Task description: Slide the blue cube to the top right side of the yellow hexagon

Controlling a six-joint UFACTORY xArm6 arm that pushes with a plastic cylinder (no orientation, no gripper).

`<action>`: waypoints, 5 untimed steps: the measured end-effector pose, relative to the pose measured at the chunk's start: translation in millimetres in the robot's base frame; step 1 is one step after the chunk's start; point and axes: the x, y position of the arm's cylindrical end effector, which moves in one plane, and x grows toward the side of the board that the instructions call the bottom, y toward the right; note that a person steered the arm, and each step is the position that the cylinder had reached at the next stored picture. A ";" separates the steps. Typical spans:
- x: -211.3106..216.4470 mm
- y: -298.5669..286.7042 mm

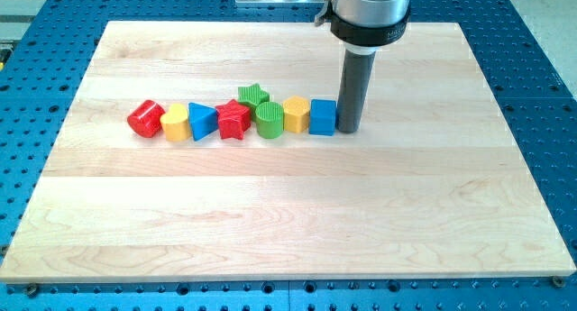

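The blue cube (pixel 322 116) sits on the wooden board (pixel 288 212), touching the right side of the yellow hexagon (pixel 296 114). My tip (pixel 349 131) rests on the board right against the blue cube's right face. The rod rises from there to the arm's dark collar at the view's top.
A row of blocks runs left from the hexagon: a green cylinder (pixel 269 120), a green star (pixel 253 96) just behind it, a red star (pixel 233 119), a blue triangle (pixel 203 120), a yellow heart (pixel 175 123) and a red block (pixel 144 118).
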 end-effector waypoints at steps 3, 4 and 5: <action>0.3 -27.5; -13.7 -24.1; -25.6 22.0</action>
